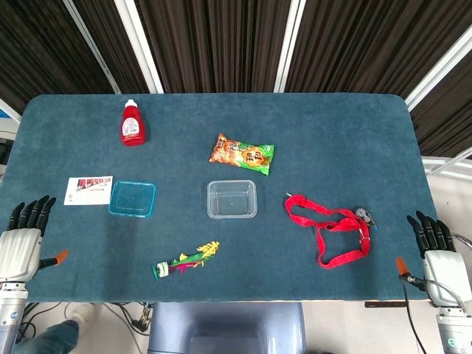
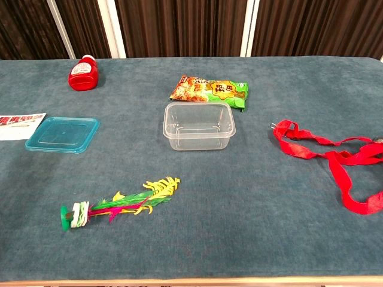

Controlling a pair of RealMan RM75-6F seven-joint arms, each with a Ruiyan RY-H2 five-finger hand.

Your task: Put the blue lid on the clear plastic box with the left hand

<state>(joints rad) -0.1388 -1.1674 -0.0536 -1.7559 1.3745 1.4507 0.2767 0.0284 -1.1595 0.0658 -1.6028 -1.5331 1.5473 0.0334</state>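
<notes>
Plainly, the table (image 1: 354, 118) sets the limits: its blue cloth runs wide, and both hands wait at the near corners, off the working area. The left hand (image 1: 22, 240) hovers at the near left edge, fingers spread and holding nothing; the right hand (image 1: 436, 254) is likewise released at the near right edge.

The red strap (image 1: 328, 230) sprawls well to the right, out of the path. The clear plastic box (image 1: 231, 198) sits upright and open near the centre, with the snack packet (image 1: 241, 153) just behind it; a lid carried too far could nudge that packet. The blue lid (image 1: 133, 199) lies flat to the left, well apart from the box, with open cloth between them. The card (image 1: 88, 189) lies just beside the lid's left edge, so fingers coming in from that side may catch it instead. The red bottle (image 1: 132, 124) lies further back, clear of the route.

Likely the main trouble is the lid itself: thin and flush on the cloth, it may slide. The feather toy (image 1: 186, 259) lies nearer, below the route.
</notes>
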